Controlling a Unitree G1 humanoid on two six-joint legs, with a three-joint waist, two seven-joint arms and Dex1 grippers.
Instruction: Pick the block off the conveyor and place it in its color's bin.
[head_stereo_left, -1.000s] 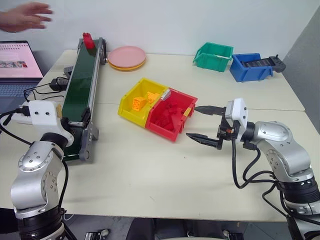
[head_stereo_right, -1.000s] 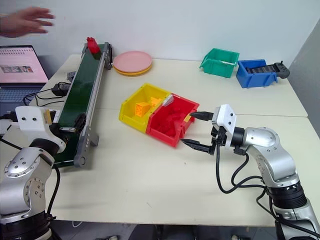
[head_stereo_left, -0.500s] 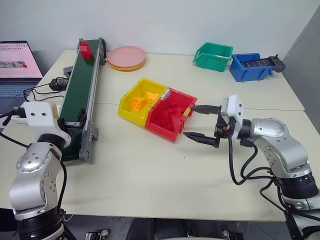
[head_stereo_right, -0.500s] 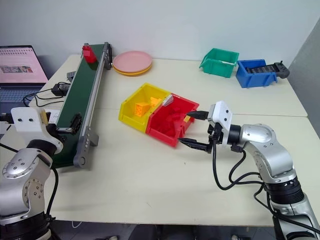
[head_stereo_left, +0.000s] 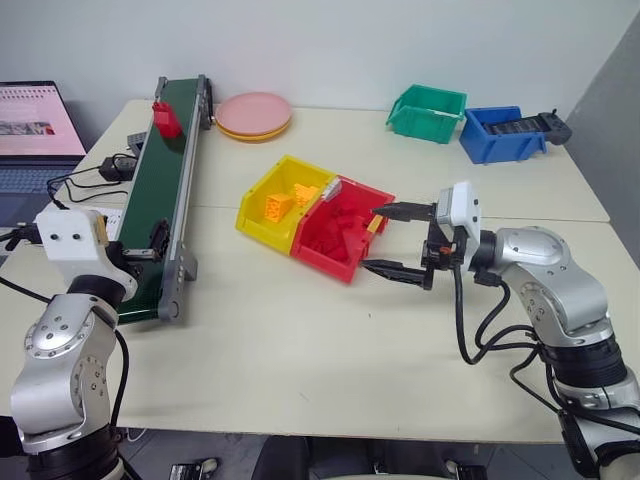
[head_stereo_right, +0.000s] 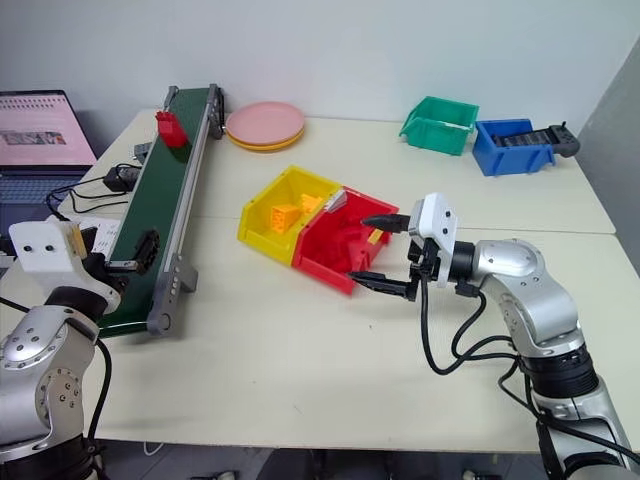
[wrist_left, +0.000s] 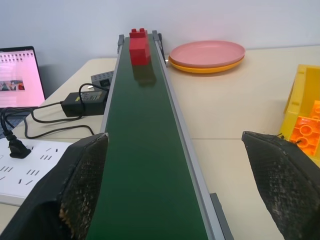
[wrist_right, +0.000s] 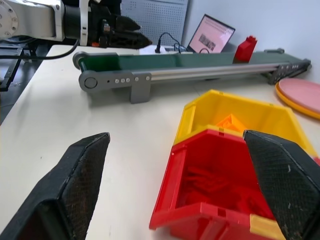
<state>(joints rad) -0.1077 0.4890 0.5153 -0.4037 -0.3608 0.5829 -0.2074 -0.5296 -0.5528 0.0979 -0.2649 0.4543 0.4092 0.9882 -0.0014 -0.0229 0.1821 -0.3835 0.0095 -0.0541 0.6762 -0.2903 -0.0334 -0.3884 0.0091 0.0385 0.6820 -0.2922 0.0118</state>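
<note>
One red block (head_stereo_left: 166, 118) stands on the conveyor (head_stereo_left: 165, 195) near its far end, along the tabletop's left edge. Left gripper (wrist_left: 175, 190), jaws apart, faces the belt's near end. Right gripper (head_stereo_left: 392, 240), jaws apart, hangs beside the red bin (head_stereo_left: 340, 232).

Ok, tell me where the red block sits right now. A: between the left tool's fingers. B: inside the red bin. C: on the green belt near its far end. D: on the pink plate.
C: the red block stands on the conveyor belt near its far end, short of the left tool, which is open.
</note>
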